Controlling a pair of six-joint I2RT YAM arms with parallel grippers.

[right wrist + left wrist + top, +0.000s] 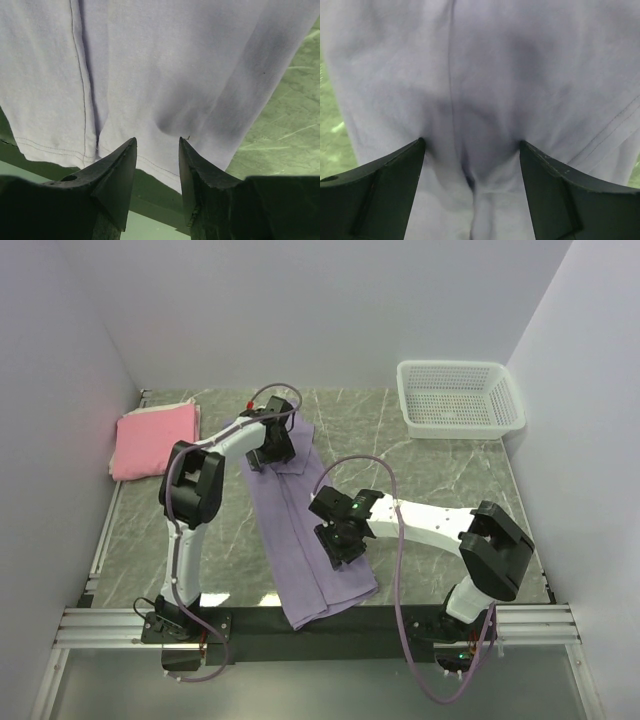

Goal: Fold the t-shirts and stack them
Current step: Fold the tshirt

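Top external view: the lavender t-shirt (300, 530) lies on the table (430, 480) as a long narrow strip, already folded lengthwise. It runs from near the far edge to the near edge, where its hem reaches the black rail. The pink t-shirt (155, 438) sits as a small folded rectangle well apart at the far left, and the mesh basket (460, 422) is at the far right. Both tees look light, limp and easy to crease, so a pinch at one point would likely let the strip sag and skew. Taking it at the corners of one short end should carry it over more squarely. The left arm reaches forward with its elbow raised and the left gripper (272, 448) pointing down on the far end of the strip. The right arm sweeps in low from the right, with the right gripper (340, 538) over the near half. Left wrist view: the fingers (380, 185) stand wide apart with nothing clamped. The tips seem to press into the cloth, which dimples between them, though the close blur makes contact uncertain. A seam runs up the middle of the fabric. Right wrist view: the fingers (112, 175) are apart with a narrower gap and hold nothing. They are poised just at the stitched hem, beside the folded edge.
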